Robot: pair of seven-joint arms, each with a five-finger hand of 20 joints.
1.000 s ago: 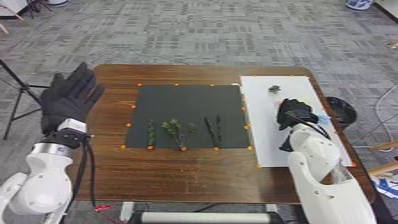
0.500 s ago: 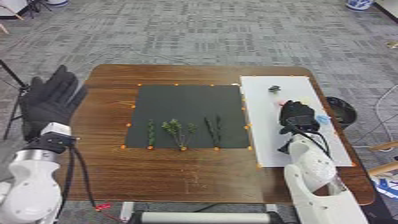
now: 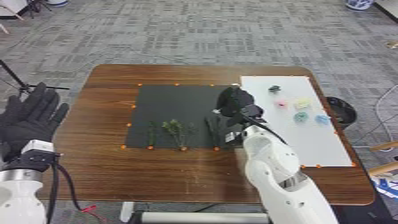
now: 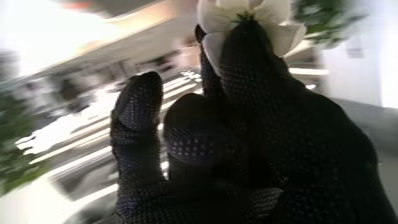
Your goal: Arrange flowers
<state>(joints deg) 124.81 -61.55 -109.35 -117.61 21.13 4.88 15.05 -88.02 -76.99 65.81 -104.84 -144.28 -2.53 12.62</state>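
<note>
My right hand (image 3: 236, 104) is over the right edge of the black mat (image 3: 178, 102). In the right wrist view, a white flower (image 4: 213, 17) is pinched at the fingertips of my right hand (image 4: 293, 125). Green stems lie on the mat's lower part: a thin one (image 3: 152, 132), a leafy branching one (image 3: 174, 128) and a dark one (image 3: 213, 127) close to the right wrist. On the white sheet (image 3: 315, 145) are pink (image 3: 282, 104), yellow (image 3: 302, 103), teal (image 3: 300, 117) and blue (image 3: 322, 119) blooms. My left hand (image 3: 34, 119) is open beyond the table's left edge.
A small dark green piece (image 3: 274, 89) sits on the upper part of the white sheet. Orange dots run along the mat's and sheet's edges. A black bin (image 3: 342, 111) stands beyond the table's right edge, and a tripod (image 3: 19, 82) stands at the left.
My right hand has moved left from the white sheet to the black mat, uncovering the coloured blooms. My left hand has shifted left and lower, away from the table.
</note>
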